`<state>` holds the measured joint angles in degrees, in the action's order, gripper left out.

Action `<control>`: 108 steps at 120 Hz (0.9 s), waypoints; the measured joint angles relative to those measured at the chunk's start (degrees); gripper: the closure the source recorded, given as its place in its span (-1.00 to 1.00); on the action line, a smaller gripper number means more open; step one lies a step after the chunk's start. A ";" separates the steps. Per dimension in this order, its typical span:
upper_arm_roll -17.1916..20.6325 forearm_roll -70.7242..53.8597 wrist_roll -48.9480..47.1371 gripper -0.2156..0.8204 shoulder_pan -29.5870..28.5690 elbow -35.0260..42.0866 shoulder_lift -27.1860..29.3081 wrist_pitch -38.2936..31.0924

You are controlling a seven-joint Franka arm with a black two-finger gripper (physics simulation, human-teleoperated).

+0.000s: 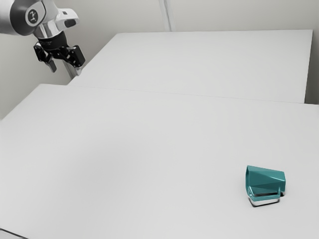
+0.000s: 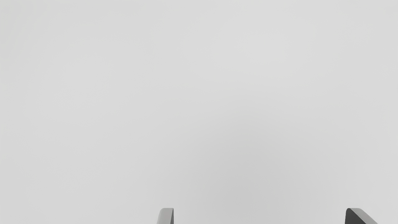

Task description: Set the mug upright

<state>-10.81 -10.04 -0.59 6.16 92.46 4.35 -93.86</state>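
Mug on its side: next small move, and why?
Probably swing the open gripper across toward the mug: the mug lies tipped over toward the exterior view's right, while the gripper hangs empty, well away, at the exterior view's upper left.

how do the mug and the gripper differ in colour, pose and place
The mug is teal; the gripper is mostly black.
The mug lies on its side, while the gripper points downward, fingers apart.
The mug rests on the table toward the exterior view's right; the gripper hangs in the air at its upper left.
Shared: neither touches the other.
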 joint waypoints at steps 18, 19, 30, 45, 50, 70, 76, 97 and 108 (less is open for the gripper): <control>0.00 0.06 0.25 -0.58 -0.07 0.62 0.10 -0.37; 0.00 0.07 0.26 -0.58 -0.07 0.69 0.10 -0.40; 0.00 0.14 0.38 -0.58 0.56 1.53 0.08 -0.93; 0.00 3.59 0.51 -0.58 1.89 5.53 -0.82 -2.94; 0.04 6.28 0.55 -0.58 2.17 8.11 -1.35 -4.51; 1.12 19.33 0.65 -0.58 2.33 12.30 -6.98 -9.60; 1.40 23.25 0.55 -0.58 3.00 13.64 -7.73 -10.91; 7.45 30.37 -1.87 -0.58 8.23 19.37 -7.85 -16.32; 9.71 32.59 -3.83 -0.58 12.41 22.11 -7.76 -19.86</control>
<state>-1.10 22.54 -4.43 18.57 114.57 -3.41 -113.72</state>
